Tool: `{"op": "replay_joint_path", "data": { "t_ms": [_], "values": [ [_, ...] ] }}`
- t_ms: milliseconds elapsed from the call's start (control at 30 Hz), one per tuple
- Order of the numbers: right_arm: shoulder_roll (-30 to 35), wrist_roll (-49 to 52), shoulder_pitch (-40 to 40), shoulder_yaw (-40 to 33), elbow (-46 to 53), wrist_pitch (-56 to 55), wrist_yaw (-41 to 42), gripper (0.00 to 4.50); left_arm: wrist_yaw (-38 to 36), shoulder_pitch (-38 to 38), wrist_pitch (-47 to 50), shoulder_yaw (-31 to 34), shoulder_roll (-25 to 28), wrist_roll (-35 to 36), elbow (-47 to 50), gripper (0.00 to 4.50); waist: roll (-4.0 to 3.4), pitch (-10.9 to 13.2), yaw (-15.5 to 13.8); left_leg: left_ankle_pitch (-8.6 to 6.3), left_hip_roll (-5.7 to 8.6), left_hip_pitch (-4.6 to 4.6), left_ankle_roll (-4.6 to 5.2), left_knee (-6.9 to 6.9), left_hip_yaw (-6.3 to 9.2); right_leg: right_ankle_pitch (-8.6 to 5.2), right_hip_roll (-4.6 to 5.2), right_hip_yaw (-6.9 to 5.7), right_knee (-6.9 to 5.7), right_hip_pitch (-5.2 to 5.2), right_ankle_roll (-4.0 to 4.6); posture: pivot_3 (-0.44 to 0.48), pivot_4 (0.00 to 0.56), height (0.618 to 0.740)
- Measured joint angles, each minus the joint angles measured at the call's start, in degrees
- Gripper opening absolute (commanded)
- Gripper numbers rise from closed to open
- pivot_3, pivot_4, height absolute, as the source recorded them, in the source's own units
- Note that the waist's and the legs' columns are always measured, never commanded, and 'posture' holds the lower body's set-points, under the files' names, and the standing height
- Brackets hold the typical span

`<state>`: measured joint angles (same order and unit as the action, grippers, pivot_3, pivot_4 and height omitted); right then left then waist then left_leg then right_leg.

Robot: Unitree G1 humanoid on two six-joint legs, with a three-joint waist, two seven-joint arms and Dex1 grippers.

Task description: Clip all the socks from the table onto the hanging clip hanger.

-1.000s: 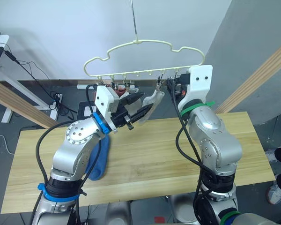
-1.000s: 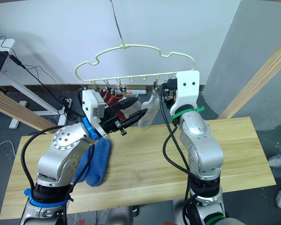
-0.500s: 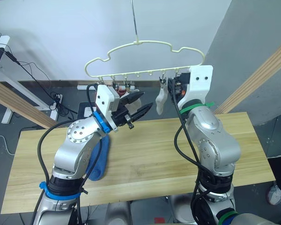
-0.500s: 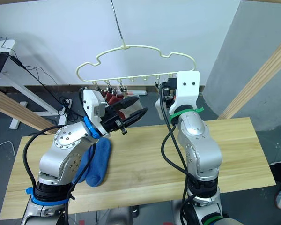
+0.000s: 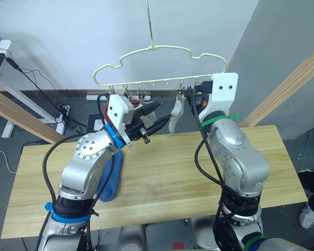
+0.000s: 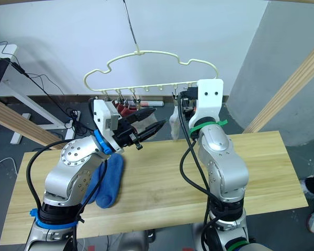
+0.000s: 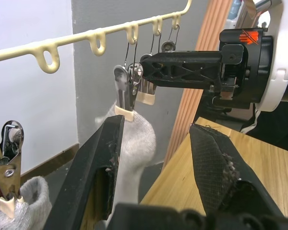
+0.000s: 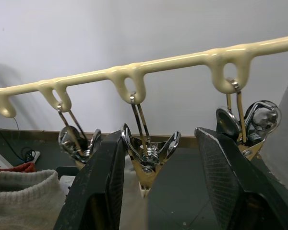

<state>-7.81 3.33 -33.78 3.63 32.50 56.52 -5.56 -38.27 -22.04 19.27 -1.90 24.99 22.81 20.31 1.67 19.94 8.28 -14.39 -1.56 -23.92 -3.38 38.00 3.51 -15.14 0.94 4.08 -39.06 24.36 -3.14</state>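
Observation:
The pale yellow clip hanger (image 5: 156,49) hangs from a thin hook above the far edge of the table (image 5: 172,172). A light grey sock (image 5: 175,112) dangles from one of its clips, free of both grippers. Another grey sock (image 7: 19,211) and rust red socks (image 6: 126,107) hang from clips further left. A blue sock (image 5: 111,178) lies on the table, partly hidden under my left arm. My left gripper (image 5: 158,116) is open and empty just left of the hanging grey sock. My right gripper (image 8: 156,158) is raised at the hanger, open, with a metal clip (image 8: 146,165) between its fingers.
Slanted wooden poles of a frame stand at the left (image 5: 21,115) and right (image 5: 288,86). Cables and a power strip (image 5: 65,110) lie on the floor behind the table. A person's shoe (image 5: 309,214) is at the right edge.
My left gripper has let go of the grey sock, which now hangs from its clip and swings. The left gripper has stayed in place; the right arm stays at the hanger.

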Motion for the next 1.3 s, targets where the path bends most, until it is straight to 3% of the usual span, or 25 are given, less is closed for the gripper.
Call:
{"op": "replay_joint_path", "data": {
  "t_ms": [67,167,300,367,700,867,933,1000,1100,1300],
  "values": [
    [0.00,0.17,0.00,0.02,0.01,0.00,-0.07,2.33,0.00,0.00,0.00,0.00,-0.01,-0.02,0.00,2.37,0.00,0.00,0.01,0.00,0.00,0.00,0.00,0.00,0.00,0.00,0.00,0.00,0.00,0.00,0.00,-0.223,0.280,0.740],
    [0.00,0.39,0.00,0.04,0.06,0.00,-0.27,1.78,0.00,0.00,0.00,-0.03,-0.05,-0.19,0.00,2.39,0.00,0.00,0.01,0.00,0.01,0.00,0.00,0.00,0.00,0.00,0.00,0.00,0.00,0.00,0.00,-0.223,0.280,0.740],
    [0.00,0.71,0.00,0.44,0.12,0.00,-0.32,0.47,-0.01,0.05,-0.06,-0.12,-0.13,-0.40,0.00,2.39,0.00,0.00,0.03,0.00,0.00,0.00,0.00,0.00,0.00,0.00,0.00,0.00,0.00,0.00,0.00,-0.223,0.280,0.740],
    [0.01,0.72,0.00,0.58,0.12,-0.02,-0.32,0.12,-0.03,0.27,-0.16,-0.13,-0.13,-0.50,0.00,2.39,0.00,0.00,0.03,0.00,0.00,0.00,0.00,0.00,0.00,0.00,0.00,0.00,0.00,0.00,0.00,-0.223,0.280,0.740],
    [0.05,0.69,0.01,1.20,0.14,-1.09,0.07,0.12,0.65,5.41,-2.43,-0.13,-0.12,-2.75,0.00,2.39,-0.01,-0.02,0.07,0.00,-0.02,0.00,0.00,0.00,0.00,0.00,0.00,0.00,0.00,0.01,0.00,-0.222,0.283,0.740],
    [0.12,0.65,0.01,1.56,0.14,-1.25,0.39,0.12,8.18,15.42,-3.83,1.08,-2.88,-7.88,-0.50,3.37,-0.02,-0.35,0.73,-0.01,-0.06,0.03,0.02,-0.04,-0.07,0.00,0.07,0.05,0.06,0.01,0.00,-0.221,0.291,0.740],
    [0.48,0.63,0.03,1.43,0.14,-1.27,0.56,0.12,14.00,22.47,-3.03,1.39,-4.72,-11.79,-2.38,3.90,-0.02,-0.35,1.07,-0.01,-0.06,0.00,0.02,-0.04,-0.01,0.00,0.09,0.02,0.03,0.05,0.00,-0.220,0.293,0.740],
    [0.66,0.65,0.05,1.41,0.15,-1.27,0.70,0.12,19.73,24.67,-0.99,2.46,-7.76,-14.24,-3.56,4.39,-0.02,-0.35,0.95,0.00,-0.03,-0.03,0.04,-0.02,0.07,0.00,0.09,-0.02,-0.01,0.04,0.00,-0.217,0.294,0.740],
    [0.73,0.72,0.06,1.67,0.15,-1.27,1.47,0.12,26.09,25.79,2.34,4.99,-10.43,-15.78,-5.94,4.50,0.03,-0.38,0.79,0.09,0.02,0.00,0.17,0.02,0.09,0.11,0.07,-0.03,-0.02,0.00,-0.01,-0.218,0.295,0.740],
    [0.92,0.72,0.08,1.79,0.15,-1.22,2.00,0.12,27.56,25.32,1.68,5.79,-10.50,-17.50,-11.96,4.50,0.02,-0.40,0.89,0.14,0.02,0.01,0.23,0.01,0.05,0.16,0.05,-0.02,-0.01,0.00,0.01,-0.217,0.295,0.740]
  ]
}}
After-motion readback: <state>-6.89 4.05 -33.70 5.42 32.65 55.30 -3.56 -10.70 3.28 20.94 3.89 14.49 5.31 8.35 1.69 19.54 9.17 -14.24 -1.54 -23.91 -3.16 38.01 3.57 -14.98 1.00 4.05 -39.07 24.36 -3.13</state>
